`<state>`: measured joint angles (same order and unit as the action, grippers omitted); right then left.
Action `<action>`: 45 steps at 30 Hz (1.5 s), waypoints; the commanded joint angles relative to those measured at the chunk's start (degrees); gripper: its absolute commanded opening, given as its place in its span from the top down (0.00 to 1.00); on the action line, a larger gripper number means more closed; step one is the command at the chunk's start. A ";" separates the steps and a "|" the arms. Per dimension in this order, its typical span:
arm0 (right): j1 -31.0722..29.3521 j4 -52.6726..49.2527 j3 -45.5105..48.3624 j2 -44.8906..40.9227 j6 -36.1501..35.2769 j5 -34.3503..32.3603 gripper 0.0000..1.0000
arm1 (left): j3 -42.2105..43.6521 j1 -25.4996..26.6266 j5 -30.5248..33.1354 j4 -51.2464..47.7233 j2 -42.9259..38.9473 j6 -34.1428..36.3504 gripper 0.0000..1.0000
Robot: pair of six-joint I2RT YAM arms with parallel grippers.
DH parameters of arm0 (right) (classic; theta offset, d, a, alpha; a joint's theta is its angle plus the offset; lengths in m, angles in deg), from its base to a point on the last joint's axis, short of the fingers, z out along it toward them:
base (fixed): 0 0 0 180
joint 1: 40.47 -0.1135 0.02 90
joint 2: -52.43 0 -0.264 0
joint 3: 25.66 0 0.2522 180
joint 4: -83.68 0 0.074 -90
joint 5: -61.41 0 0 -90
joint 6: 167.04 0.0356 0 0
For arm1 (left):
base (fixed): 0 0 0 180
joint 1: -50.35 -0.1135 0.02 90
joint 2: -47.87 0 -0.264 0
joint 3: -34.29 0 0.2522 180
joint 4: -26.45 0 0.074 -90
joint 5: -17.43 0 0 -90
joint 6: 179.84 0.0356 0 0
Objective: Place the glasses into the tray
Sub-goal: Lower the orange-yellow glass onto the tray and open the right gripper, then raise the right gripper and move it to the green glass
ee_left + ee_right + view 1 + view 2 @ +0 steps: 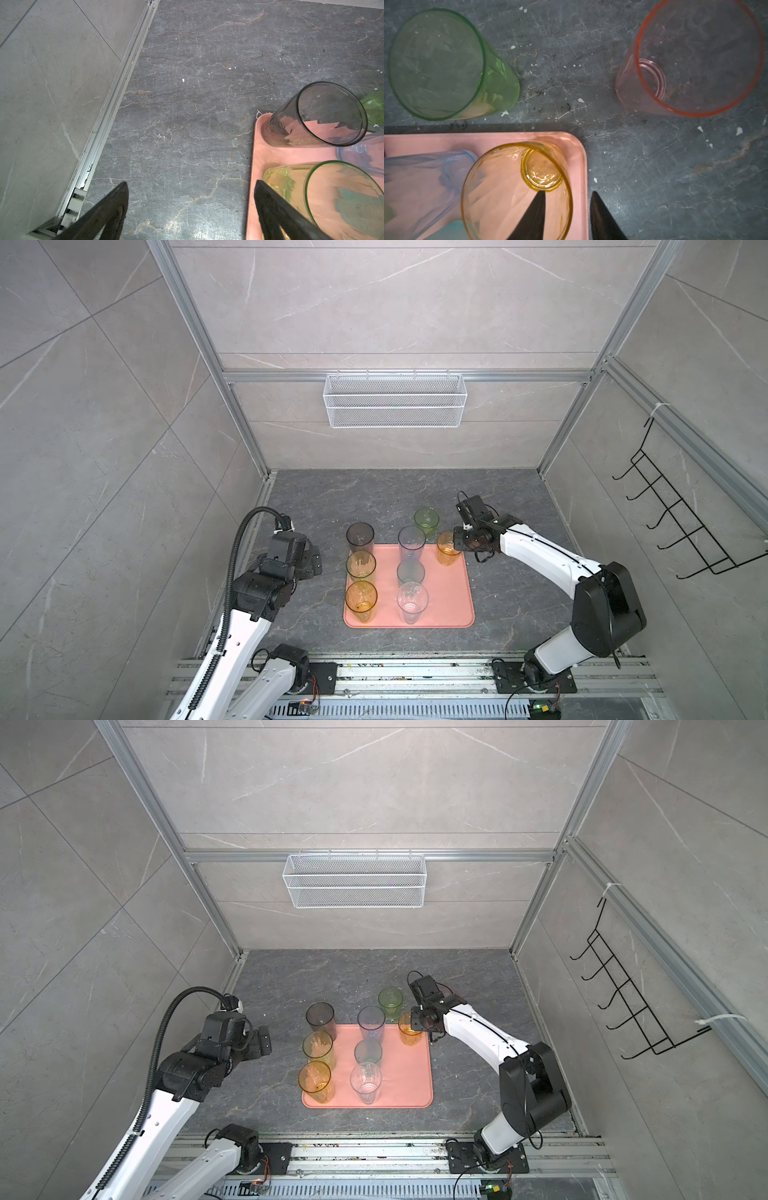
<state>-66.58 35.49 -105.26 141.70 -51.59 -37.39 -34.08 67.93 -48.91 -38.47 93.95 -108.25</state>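
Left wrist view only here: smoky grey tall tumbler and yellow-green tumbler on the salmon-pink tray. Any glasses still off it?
Observer: Yes, a translucent pink tumbler stands upright on the dark stone tabletop, near the salmon-pink tray's far right corner.
Operator: Only that one?
Observer: No, a translucent green tumbler also stands on the tabletop, beyond the tray's far edge.
Operator: Right gripper?
Observer: The right gripper straddles the wall of a short amber tumbler on the tray, jaws apart, not pinching.
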 commanded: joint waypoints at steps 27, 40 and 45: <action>0.23 -1.25 -22.36 12.76 -1.33 0.93 0.47 | 0.31 -0.36 0.69 0.88 -0.74 -0.05 0.05; 0.07 -1.67 -26.96 20.58 0.46 3.35 0.44 | 0.34 -0.36 0.42 0.98 -0.49 0.24 0.05; -0.01 -3.42 -29.37 23.76 0.72 4.14 0.44 | 0.33 -0.36 0.31 1.10 -0.45 0.39 0.05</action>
<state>-66.58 33.85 -132.58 163.73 -52.14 -34.09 -34.08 67.93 -48.80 -38.47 93.67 -108.25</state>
